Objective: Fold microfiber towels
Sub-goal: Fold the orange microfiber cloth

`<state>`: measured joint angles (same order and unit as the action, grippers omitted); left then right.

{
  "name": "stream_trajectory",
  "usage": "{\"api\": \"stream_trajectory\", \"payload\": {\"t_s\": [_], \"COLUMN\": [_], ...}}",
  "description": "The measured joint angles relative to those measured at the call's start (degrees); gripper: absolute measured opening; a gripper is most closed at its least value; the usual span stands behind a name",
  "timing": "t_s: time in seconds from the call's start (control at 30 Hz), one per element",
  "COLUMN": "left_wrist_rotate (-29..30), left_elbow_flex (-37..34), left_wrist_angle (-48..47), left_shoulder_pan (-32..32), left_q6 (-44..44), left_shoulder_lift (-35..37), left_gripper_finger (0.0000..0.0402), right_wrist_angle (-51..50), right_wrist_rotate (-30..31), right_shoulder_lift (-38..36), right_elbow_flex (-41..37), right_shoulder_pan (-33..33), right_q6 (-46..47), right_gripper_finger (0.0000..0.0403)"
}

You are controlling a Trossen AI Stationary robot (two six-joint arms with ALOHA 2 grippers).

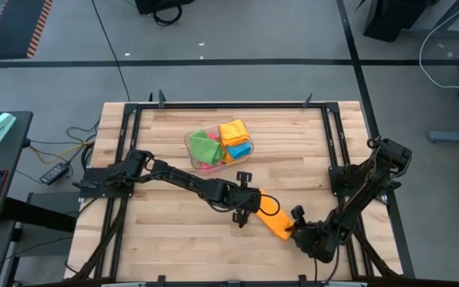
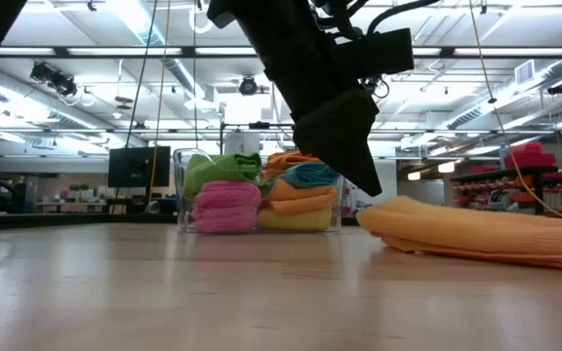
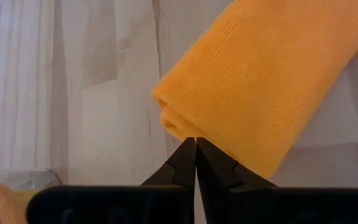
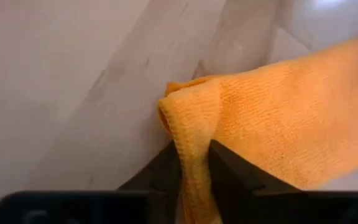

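An orange microfiber towel (image 1: pixel 272 216), folded into a thick strip, lies slantwise on the wooden table near its front. My left gripper (image 1: pixel 250 206) is at the strip's far end, its fingers shut, their tips (image 3: pixel 196 144) meeting just above the towel's folded edge (image 3: pixel 179 127). My right gripper (image 1: pixel 292 232) is at the strip's near end, closing on a corner of it (image 4: pixel 194 124). In the low view the left gripper (image 2: pixel 369 185) points down at the towel's end (image 2: pixel 388 216). My left gripper hovers just above the orange towel's folded far end (image 3: pixel 185 132) with its shut fingertips, coming slantwise from above. No layer is caught between the tips. The towel lies flat on the table there. My right gripper is closing on the towel's near corner (image 4: pixel 191 146) with its two fingers, slanting down from above. The cloth there is a folded bunch of several layers. The rest of the towel (image 4: pixel 291 118) lies on the table.
A clear plastic bin (image 1: pixel 190 142) stands at the middle of the table's far half, holding folded green (image 1: pixel 204 146), yellow (image 1: pixel 233 131), blue (image 1: pixel 241 149) and pink (image 2: pixel 225 205) towels. Bare wood lies to the left and front of the orange towel.
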<state>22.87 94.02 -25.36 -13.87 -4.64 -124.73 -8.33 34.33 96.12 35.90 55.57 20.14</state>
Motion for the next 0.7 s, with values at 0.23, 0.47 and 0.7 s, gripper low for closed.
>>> {"api": "stream_trajectory", "payload": {"t_s": [0.23, 0.47, 0.7], "left_wrist_rotate": [-0.46, -0.81, -0.85], "left_elbow_flex": [0.00, 0.09, 0.07], "left_wrist_angle": [2.68, 10.47, 21.71], "left_shoulder_pan": [-1.52, -4.54, -4.13], "left_q6": [0.59, -0.17, 2.63], "left_shoulder_lift": [0.00, -0.64, -5.09], "left_gripper_finger": [0.0027, 0.0021, 0.0042], "right_wrist_angle": [0.08, -0.08, 0.07], "right_wrist_rotate": [-1.32, -4.86, -14.97], "right_shoulder_lift": [0.00, -1.91, -4.87], "right_elbow_flex": [-0.07, 0.77, 2.26], "right_shoulder_pan": [-1.16, -2.76, -6.13], "right_q6": [-0.04, 1.54, 3.18], "right_gripper_finger": [0.0028, 0.0025, 0.0024]}}
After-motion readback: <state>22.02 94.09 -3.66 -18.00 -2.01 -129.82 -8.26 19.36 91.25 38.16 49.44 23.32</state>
